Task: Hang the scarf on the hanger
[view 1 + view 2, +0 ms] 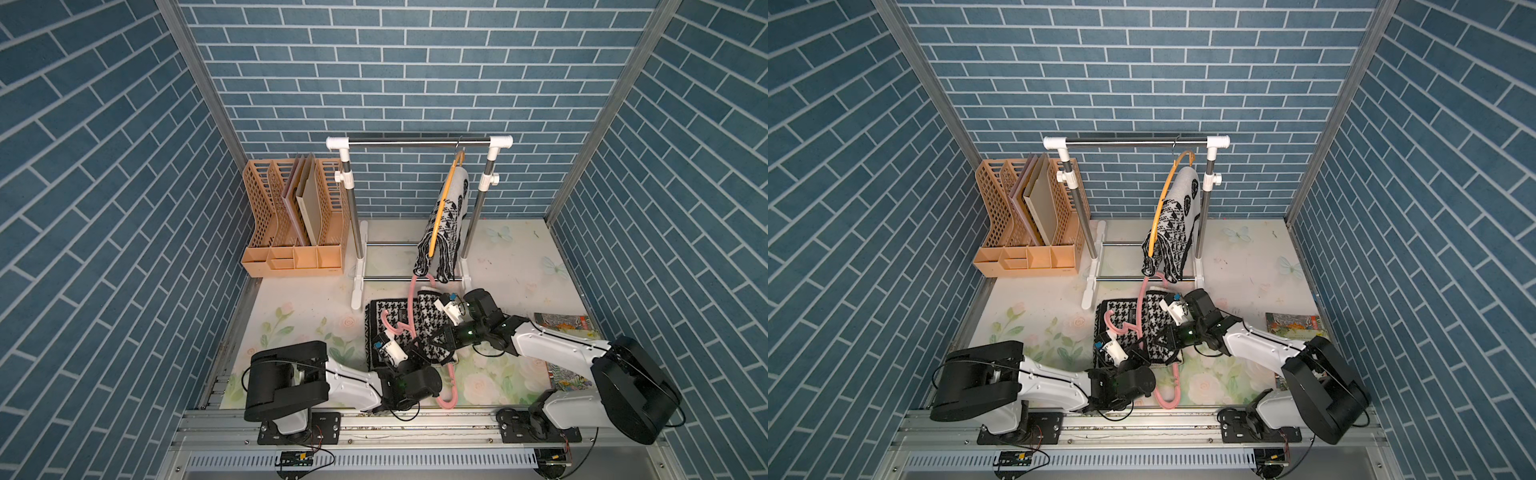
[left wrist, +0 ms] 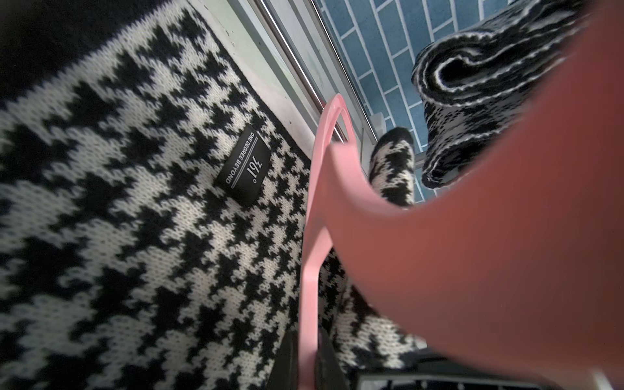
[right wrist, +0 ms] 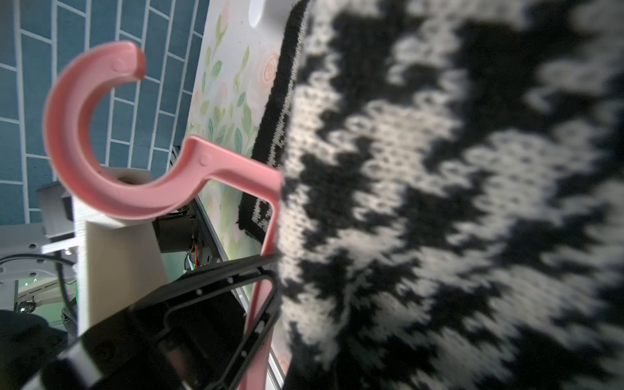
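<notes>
Two pincers, both mine, are pressed together. The left gripper (image 2: 307, 366) pinches the pink hanger (image 1: 448, 390) by its bar, and the right gripper (image 1: 434, 337) pinches a fold of the houndstooth scarf (image 2: 135, 202), as far as I can judge. Most of the scarf lies flat on the table (image 1: 291, 299), at six o'clock from the rack (image 1: 417, 142). The hanger lies across it, hook toward nine o'clock. My right wrist view shows one hanger arm going under the cloth. I reckon the job is under half done: the scarf must yet be drawn over the bar until it drapes.
</notes>
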Controlling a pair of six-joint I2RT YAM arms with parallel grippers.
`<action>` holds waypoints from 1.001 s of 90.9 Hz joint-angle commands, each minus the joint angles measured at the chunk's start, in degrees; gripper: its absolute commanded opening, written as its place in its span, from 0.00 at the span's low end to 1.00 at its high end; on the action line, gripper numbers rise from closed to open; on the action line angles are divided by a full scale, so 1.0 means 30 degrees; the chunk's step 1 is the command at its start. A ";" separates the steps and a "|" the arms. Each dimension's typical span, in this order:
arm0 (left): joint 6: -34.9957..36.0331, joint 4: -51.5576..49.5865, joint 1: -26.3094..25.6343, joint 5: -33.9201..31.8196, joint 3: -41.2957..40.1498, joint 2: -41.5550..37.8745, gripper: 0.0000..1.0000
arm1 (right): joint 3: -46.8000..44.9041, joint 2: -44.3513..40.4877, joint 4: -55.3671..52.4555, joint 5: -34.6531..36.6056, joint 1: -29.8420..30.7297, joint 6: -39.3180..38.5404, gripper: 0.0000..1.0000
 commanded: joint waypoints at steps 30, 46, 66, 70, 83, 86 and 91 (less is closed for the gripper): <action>0.0878 -0.0789 0.0214 0.0819 -0.0110 -0.0354 0.00 | 0.1453 0.3045 -0.0488 0.0087 0.0302 -0.0196 0.07; 0.1000 -0.1002 0.0216 0.0828 -0.0102 -0.0692 0.00 | 0.2064 0.2954 -0.1608 -0.0025 0.0303 -0.1402 0.43; 0.1347 -0.1734 0.0229 0.0839 0.0218 -0.1006 0.00 | 0.2042 0.1042 -0.1626 0.0836 -0.0038 -0.1811 0.67; 0.1382 -0.1806 0.0229 0.0824 0.0230 -0.1055 0.00 | 0.1831 0.0666 -0.1199 0.0666 -0.0145 -0.1549 0.68; 0.1389 -0.1957 0.0216 0.0777 0.0203 -0.1167 0.00 | 0.0940 -0.0264 0.0764 -0.0383 -0.0334 -0.0423 0.67; 0.1388 -0.1981 0.0214 0.0775 0.0205 -0.1151 0.00 | 0.0769 -0.0352 0.1176 -0.0580 -0.0328 -0.0120 0.67; 0.1412 -0.1990 0.0230 0.0763 0.0223 -0.1173 0.00 | 0.0647 -0.0206 0.1526 -0.0760 -0.0370 0.0432 0.66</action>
